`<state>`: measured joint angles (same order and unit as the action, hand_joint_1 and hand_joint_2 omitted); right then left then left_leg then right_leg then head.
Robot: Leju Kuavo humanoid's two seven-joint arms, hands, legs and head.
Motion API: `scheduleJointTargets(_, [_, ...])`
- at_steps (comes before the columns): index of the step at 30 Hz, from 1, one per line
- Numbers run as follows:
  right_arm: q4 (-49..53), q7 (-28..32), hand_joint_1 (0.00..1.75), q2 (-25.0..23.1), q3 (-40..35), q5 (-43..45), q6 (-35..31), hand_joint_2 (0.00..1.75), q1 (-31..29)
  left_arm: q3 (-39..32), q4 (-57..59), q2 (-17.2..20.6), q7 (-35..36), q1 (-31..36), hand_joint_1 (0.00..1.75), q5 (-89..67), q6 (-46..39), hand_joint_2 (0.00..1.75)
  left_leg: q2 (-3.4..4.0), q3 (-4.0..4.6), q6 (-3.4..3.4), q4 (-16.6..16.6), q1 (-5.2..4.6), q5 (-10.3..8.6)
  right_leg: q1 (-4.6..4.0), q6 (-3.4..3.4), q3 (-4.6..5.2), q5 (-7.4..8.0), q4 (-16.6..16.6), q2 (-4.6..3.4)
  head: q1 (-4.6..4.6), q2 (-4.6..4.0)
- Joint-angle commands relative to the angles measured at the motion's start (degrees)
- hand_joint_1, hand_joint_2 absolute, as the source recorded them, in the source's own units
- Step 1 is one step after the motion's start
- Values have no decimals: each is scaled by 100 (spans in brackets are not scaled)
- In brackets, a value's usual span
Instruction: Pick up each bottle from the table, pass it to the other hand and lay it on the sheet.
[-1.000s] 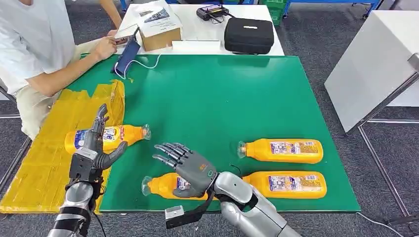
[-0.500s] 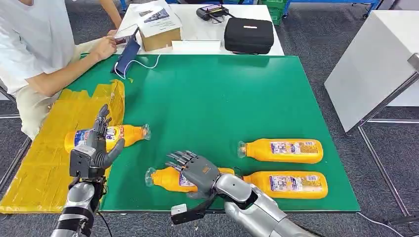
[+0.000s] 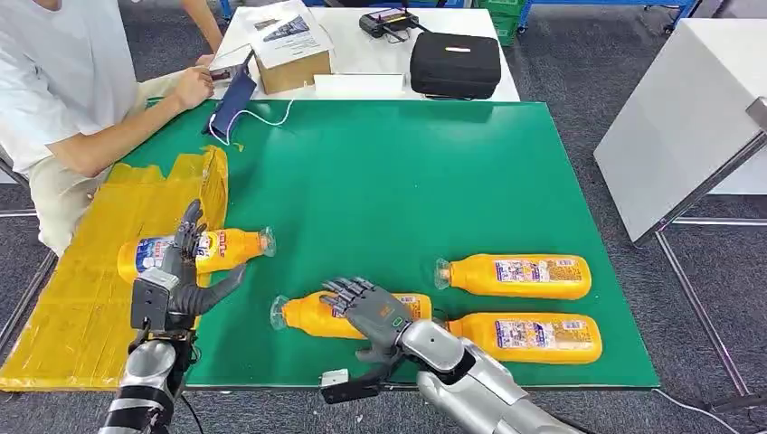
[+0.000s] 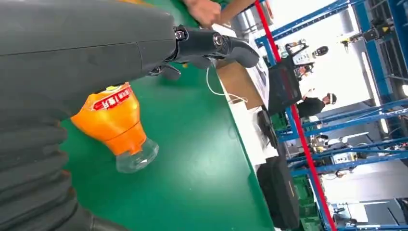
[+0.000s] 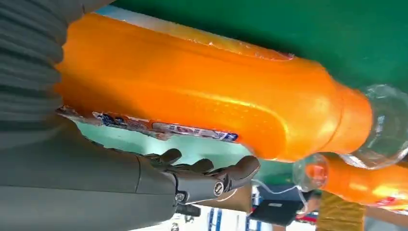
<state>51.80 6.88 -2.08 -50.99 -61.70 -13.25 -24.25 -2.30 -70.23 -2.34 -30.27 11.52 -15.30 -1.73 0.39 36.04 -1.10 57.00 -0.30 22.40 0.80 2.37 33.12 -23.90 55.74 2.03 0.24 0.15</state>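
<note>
— Where's the orange plastic bottle [image 3: 312,315]?
— Lower centre, on the green table [image 3: 389,181]; the right hand [image 3: 373,308] is open over its body.
— And the left hand [image 3: 181,276]?
— Lower left, fingers spread, holding nothing.

1. Orange bottles [image 3: 516,276]: glossy translucent plastic, clear plastic caps, printed paper-like labels.
2. Table cover [image 3: 389,190]: matt green, smooth, felt-like.
3. Sheet [image 3: 81,298]: yellow, wrinkled, taped in glossy strips.
4. Right hand [image 3: 373,312]: matt dark grey plastic; forearm in brushed silver metal.
5. Left hand [image 3: 176,280]: same matt grey plastic.
6. Black case [image 3: 455,65]: matt fabric.
7. Box [image 3: 291,65]: plain brown cardboard.
</note>
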Motion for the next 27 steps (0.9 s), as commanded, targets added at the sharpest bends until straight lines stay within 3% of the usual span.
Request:
scheduleJointTargets(1, [-232,-127,0,47,97,-72,-116,175,-179,-124,53,-92,38,-1,0,25,3,175,-1,-11,5,1,3,6,-2,-5,-13,-5,-3,-11,0,0])
scheduleJointTargets(5, [-232,-127,0,47,97,-72,-116,175,-179,-124,53,-92,38,-1,0,25,3,175,-3,-20,9,4,8,13,-6,-9,-25,-11,-2,-16,-2,0])
scheduleJointTargets(13, [301,-700,0,16,790,-609,-287,175,125,-273,-196,-165,104,-215,0,38,16,175,-1,-23,9,4,8,16,-6,-9,-27,-12,-3,-18,-2,0])
scheduleJointTargets(27, [-360,-1402,0,-76,1259,-1265,-138,175,82,-341,-284,-236,213,-305,0,31,76,175,-3,-19,7,-1,4,9,-3,-7,-22,-8,-6,-12,-2,0])
